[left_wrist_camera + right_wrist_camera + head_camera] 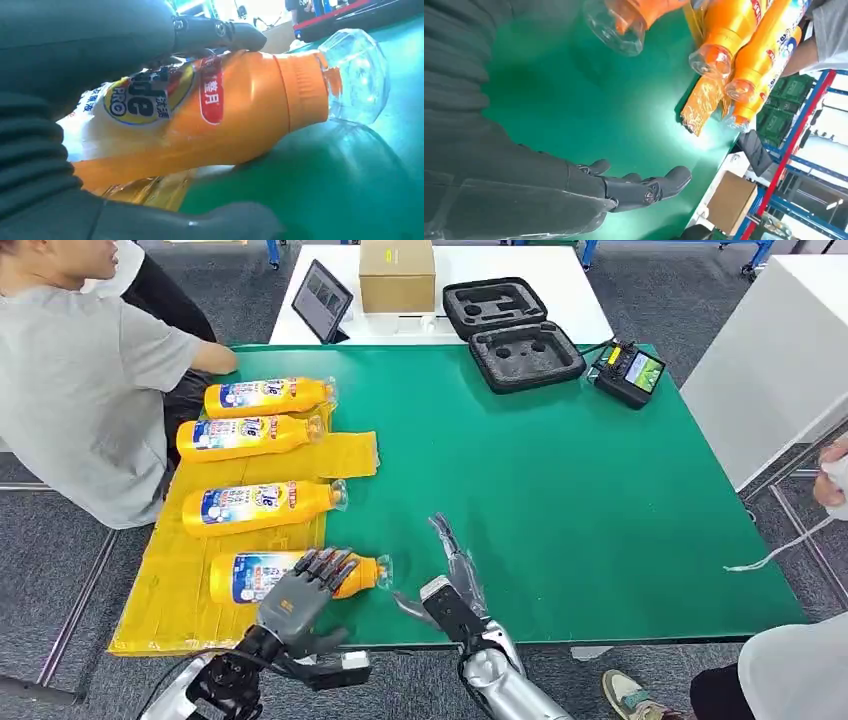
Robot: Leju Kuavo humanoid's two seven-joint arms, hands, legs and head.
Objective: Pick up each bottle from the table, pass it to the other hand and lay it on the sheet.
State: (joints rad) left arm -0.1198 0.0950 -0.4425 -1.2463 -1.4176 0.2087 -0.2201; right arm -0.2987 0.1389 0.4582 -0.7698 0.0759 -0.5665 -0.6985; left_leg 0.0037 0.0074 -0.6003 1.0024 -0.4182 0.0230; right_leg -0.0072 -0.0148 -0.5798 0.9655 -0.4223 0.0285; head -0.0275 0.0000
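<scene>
The left hand (pixel 300 592) was down at the near-left of the green table (pixel 560 490), its dark fingers (pixel 325 565) draped over the nearest orange bottle (pixel 262 576), and the left wrist view backed that up: fingers (pixel 220 32) lay across the top of the bottle body (pixel 240 105) with the thick thumb below, but the hand was open around that bottle, not holding it. The bottle lay on its side, its labelled body on the yellow sheet (pixel 180 590) and its neck and clear cap (pixel 384 569) out over the bare green surface. The right hand (pixel 452 580) sat just beside it, apart from the bottle, fingers spread and empty, stretched forward over the table; in the right wrist view those fingers (pixel 659 185) pointed out flat above the green with nothing between them. Three more orange bottles lay on their sides in a row on the sheet, caps pointing right: the second bottle (pixel 260 506), the third bottle (pixel 248 435) and the far bottle (pixel 265 396). A person in a grey shirt (pixel 75 390) leaned in at the left, an arm reaching toward the far bottle. Across the table sat an open black foam-lined case (pixel 510 332) and a handheld controller with a screen (pixel 628 370), and behind them a cardboard box (pixel 396 275) and a tablet (pixel 322 300) on a white table (pixel 580 290).
</scene>
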